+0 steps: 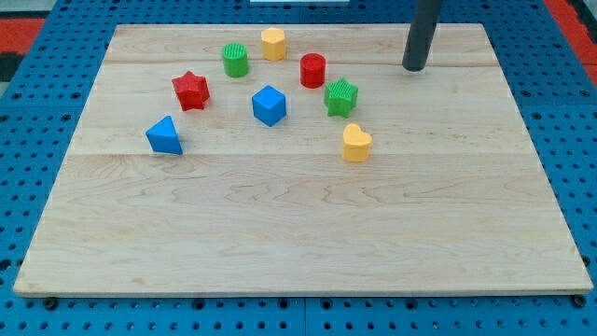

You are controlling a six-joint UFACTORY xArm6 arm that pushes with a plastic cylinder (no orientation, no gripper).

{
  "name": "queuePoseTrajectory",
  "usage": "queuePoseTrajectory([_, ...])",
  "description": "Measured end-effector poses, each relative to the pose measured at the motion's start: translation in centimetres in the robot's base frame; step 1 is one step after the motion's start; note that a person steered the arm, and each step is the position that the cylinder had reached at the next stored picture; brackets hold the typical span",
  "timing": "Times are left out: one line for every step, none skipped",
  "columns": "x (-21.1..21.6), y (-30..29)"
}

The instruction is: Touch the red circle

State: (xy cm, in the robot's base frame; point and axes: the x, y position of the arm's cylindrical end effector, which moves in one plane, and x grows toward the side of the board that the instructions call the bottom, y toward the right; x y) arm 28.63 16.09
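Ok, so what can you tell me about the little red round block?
The red circle is a short, shiny cylinder, plastic by the look of it, standing upright on the wooden board near the view's top. Nothing touches it. The green star sits close at its lower right, the yellow block to its upper left, the blue cube lower left. My tip is off to its right, apart from it.

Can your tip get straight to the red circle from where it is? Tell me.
Probably yes. My tip sits to the view's right of the red circle, with bare board between them; the green star lies just below that line.
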Motion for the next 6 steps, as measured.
queuePoseTrajectory([0.0, 0.7])
queuePoseTrajectory([0.0, 0.3])
queuePoseTrajectory([-1.0, -0.7])
queuePoseTrajectory([-1.5, -3.1])
queuePoseTrajectory([-2.4, -7.0])
queuePoseTrajectory([-2.6, -12.6])
